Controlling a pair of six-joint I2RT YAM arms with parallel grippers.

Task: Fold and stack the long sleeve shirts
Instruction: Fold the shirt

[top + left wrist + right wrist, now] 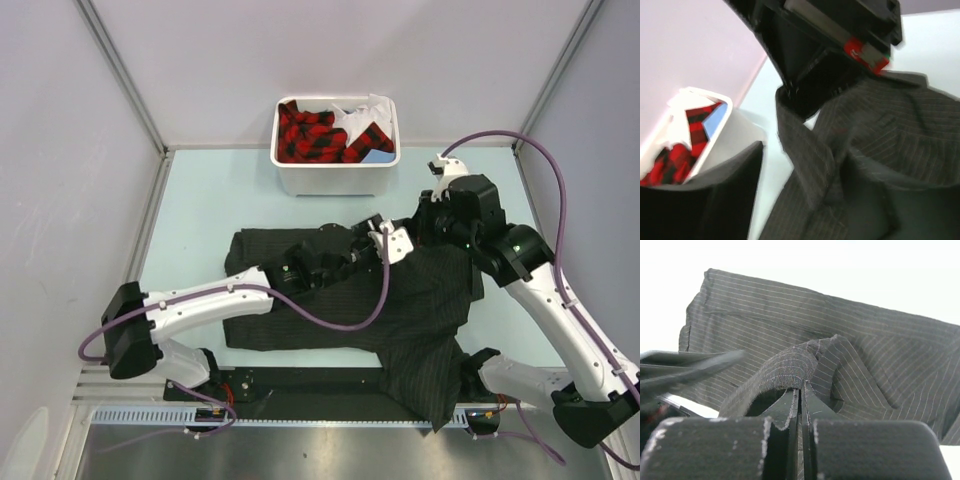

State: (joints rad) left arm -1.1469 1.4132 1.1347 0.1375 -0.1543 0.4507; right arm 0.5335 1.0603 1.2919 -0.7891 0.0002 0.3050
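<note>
The shirt [340, 300] lies on the table [200, 200], one part trailing over the near edge. The right gripper [801, 390] pinches a raised fold. The left gripper [380, 241] sits just beside it; I can't tell its grip.

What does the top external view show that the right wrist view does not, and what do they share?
Only top external: the white bin, the plaid cloth in it, and the full length of the left arm and right arm. Only right wrist: the right claw close up, shut on a raised fold. Both: the dark pinstriped shirt.
</note>
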